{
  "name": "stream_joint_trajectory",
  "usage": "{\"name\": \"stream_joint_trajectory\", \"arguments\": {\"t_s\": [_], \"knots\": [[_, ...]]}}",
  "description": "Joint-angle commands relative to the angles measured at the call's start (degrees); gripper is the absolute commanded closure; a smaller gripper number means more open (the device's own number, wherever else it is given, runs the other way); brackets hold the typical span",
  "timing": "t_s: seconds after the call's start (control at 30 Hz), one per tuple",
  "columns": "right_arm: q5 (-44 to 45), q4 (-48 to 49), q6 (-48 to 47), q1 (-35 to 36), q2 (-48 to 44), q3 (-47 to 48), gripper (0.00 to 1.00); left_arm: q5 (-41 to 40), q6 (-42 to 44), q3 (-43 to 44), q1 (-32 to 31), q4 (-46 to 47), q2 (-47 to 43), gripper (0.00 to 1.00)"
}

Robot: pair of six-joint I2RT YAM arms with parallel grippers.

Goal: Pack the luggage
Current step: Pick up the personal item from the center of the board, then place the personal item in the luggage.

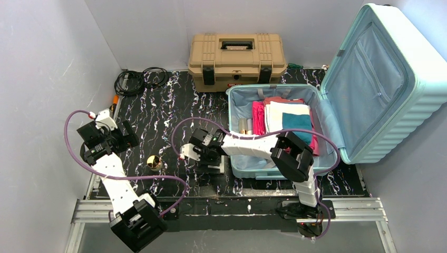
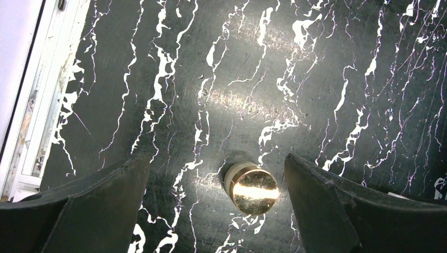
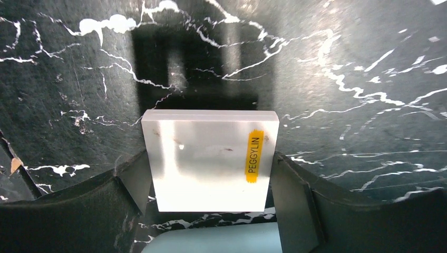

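Note:
The luggage [image 1: 245,169], a pale mint-blue suitcase, lies open at the right with its lid [image 1: 379,79] standing up. Folded pink, cream and teal clothes [image 1: 287,118] lie inside. My right gripper [image 1: 208,159] is just left of the suitcase's front corner. In the right wrist view it [image 3: 210,158] is shut on a flat white box [image 3: 208,158] with a yellow label, and the suitcase edge [image 3: 211,240] shows below. My left gripper [image 1: 126,141] is open and empty. In the left wrist view it [image 2: 217,163] hangs above a small gold-capped jar [image 2: 252,188], also seen from above [image 1: 154,162].
A tan toolbox [image 1: 237,60] with black latches stands at the back, touching the suitcase's far end. Coiled black cables [image 1: 139,80] lie at the back left. Grey walls close in the left and back. A metal rail [image 1: 226,208] runs along the near edge.

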Motion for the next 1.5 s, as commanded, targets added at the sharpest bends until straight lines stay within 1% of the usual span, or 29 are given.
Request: {"name": "stream_joint_trajectory", "arguments": {"t_s": [0.0, 0.07, 0.23, 0.37, 0.47, 0.6, 0.7, 0.83, 0.97, 1.1, 1.3, 1.47], "knots": [[0.9, -3.3, -2.8, 0.2, -1.4, 7.8, 0.31, 1.2, -0.2, 0.3, 0.7, -1.4, -0.3, 0.02], [0.9, -4.2, -3.3, 0.2, -2.3, 11.4, 0.31, 1.1, -0.3, 0.3, 0.8, -1.4, -0.4, 0.02], [1.1, -3.7, -4.1, 0.2, -5.3, 16.2, 0.30, 1.0, -0.3, 0.2, 1.0, -1.3, -0.5, 0.02], [4.5, -4.0, -5.8, 0.0, -7.5, 19.5, 0.29, 1.1, -0.3, 0.2, 1.3, -1.2, -0.4, 0.02], [7.3, -3.4, -8.1, -1.2, -9.7, 20.3, 0.29, 1.2, -0.3, 0.2, 1.4, -1.2, -0.3, 0.02], [7.9, -3.3, -11.2, -5.6, -12.7, 20.2, 0.28, 1.4, -0.3, 0.1, 1.5, -1.2, -0.2, 0.02], [6.0, -3.7, -14.1, -11.7, -14.3, 20.9, 0.28, 1.6, -0.3, 0.1, 1.6, -1.1, -0.1, 0.02], [2.5, -4.0, -20.6, -19.0, -15.3, 20.7, 0.29, 1.7, -0.2, 0.1, 1.7, -1.1, 0.1, 0.02], [-0.9, -3.5, -27.2, -24.5, -14.0, 19.5, 0.29, 1.7, -0.2, 0.1, 1.7, -1.2, 0.1, 0.02], [-3.2, -2.1, -31.7, -29.1, -10.6, 18.7, 0.30, 1.8, -0.2, 0.2, 1.8, -1.5, -0.2, 0.02], [-4.1, -1.1, -37.4, -31.9, -4.7, 18.0, 0.30, 1.7, -0.2, 0.1, 1.9, -1.7, -0.2, 0.02], [-3.1, 0.7, -39.5, -32.8, -1.5, 16.6, 0.30, 1.7, 0.1, -0.1, 2.3, -1.6, -0.3, 0.02]]}}
